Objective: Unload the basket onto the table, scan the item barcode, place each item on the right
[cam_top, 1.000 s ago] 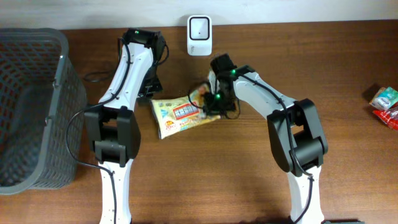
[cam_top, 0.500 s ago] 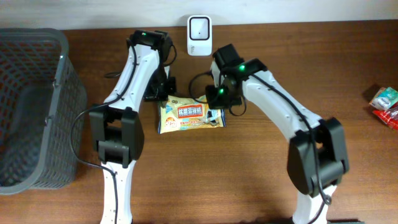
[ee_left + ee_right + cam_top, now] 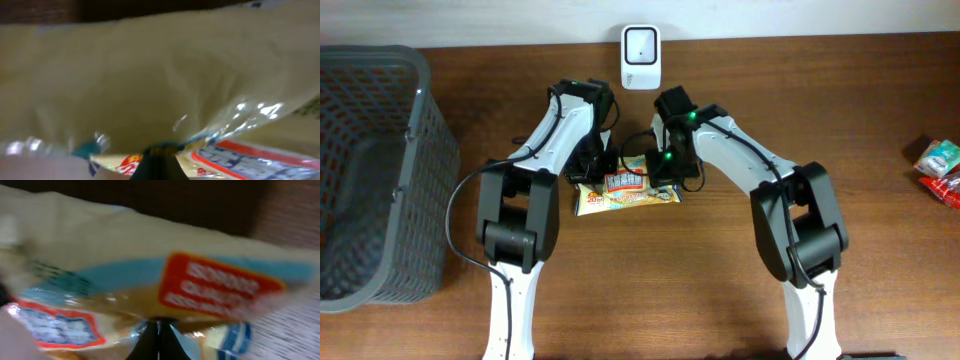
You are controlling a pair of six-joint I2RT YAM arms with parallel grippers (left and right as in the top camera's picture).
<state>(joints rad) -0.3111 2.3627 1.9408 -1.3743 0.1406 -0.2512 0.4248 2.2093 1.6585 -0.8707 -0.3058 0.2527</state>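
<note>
Wooden table (image 3: 880,120), yellow snack packet (image 3: 625,190), red label, left gripper (image 3: 159,152) and right gripper (image 3: 157,330) clamping it

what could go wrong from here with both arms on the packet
1. Both sets of jaws pinch only folds along the long side of the snack packet; the slick film could slip out, or tear if the arms pull apart.
2. No barcode shows on its upward face, and it sits short of the scanner, so the scan may miss.
</note>
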